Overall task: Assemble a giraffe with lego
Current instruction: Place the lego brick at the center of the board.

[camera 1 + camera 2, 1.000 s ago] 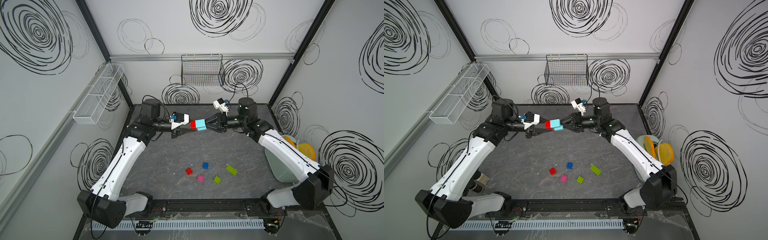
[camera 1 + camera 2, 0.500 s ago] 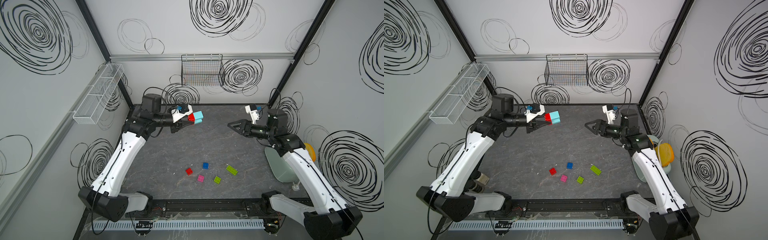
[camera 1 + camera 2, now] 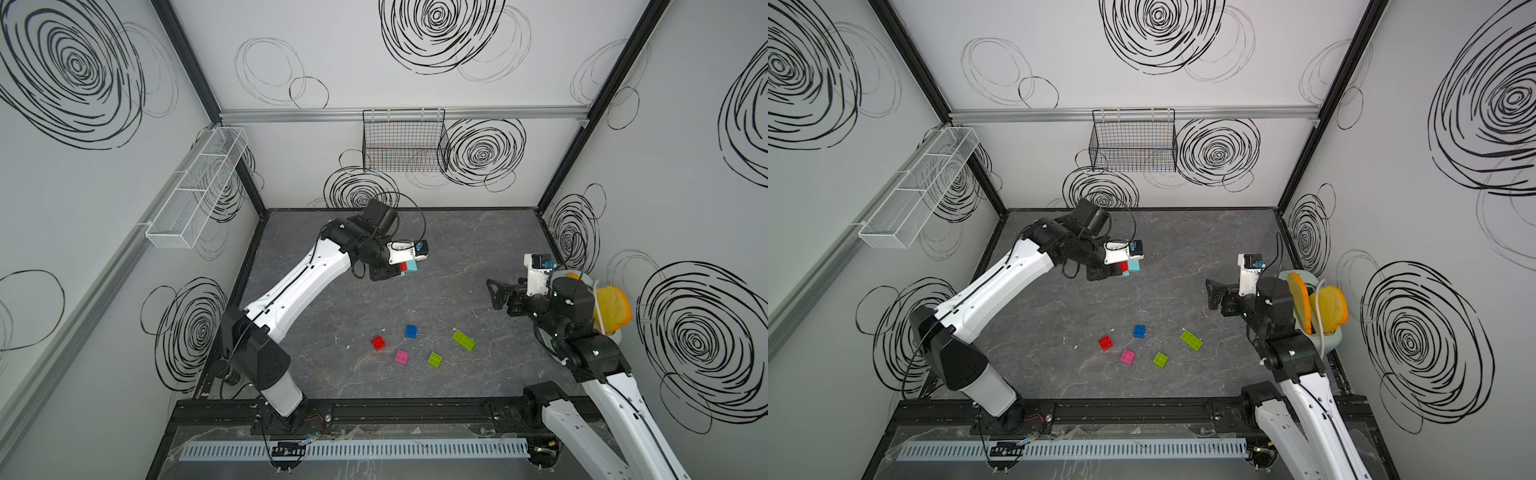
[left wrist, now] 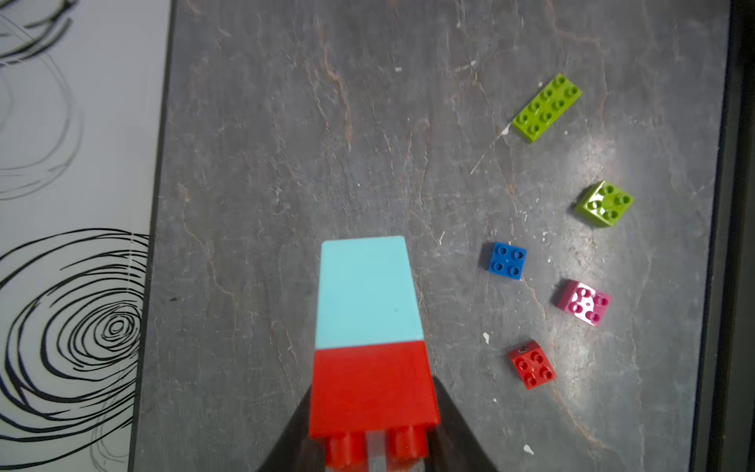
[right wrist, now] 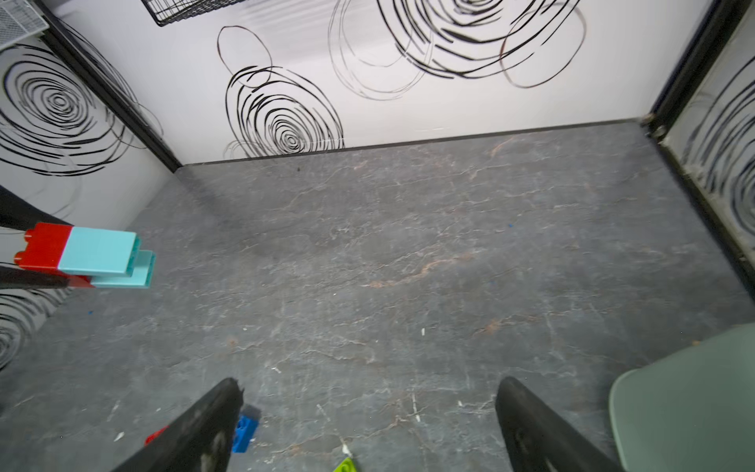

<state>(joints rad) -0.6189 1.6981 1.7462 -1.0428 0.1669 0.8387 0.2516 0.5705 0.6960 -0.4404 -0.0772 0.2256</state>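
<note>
Both top views: one red brick [image 3: 378,343], one blue brick [image 3: 411,331], one pink brick [image 3: 401,356] and two lime bricks [image 3: 464,340] lie on the table [image 3: 457,249]. Left wrist view: the left gripper [image 4: 372,386] pinches the red-and-cyan brick stack by its red end [image 4: 369,367]. Right wrist view: two cyan bricks [image 5: 98,251] show; the right gripper [image 5: 369,382] gapes, empty.

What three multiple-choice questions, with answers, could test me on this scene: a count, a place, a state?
1. How many loose bricks lie on the table? A three; B five; C eight.
2. Where is the red-and-cyan brick stack? A on the table; B in the left gripper; C in a drawer.
3. How is the right gripper? A open, empty; B shut, empty; C shut on a spoon.
Answers:
B: red brick, blue brick, pink brick, small lime brick, long lime brick.
B: it clamps the stack's red end.
A: its jaws stand wide apart, nothing between.
</note>
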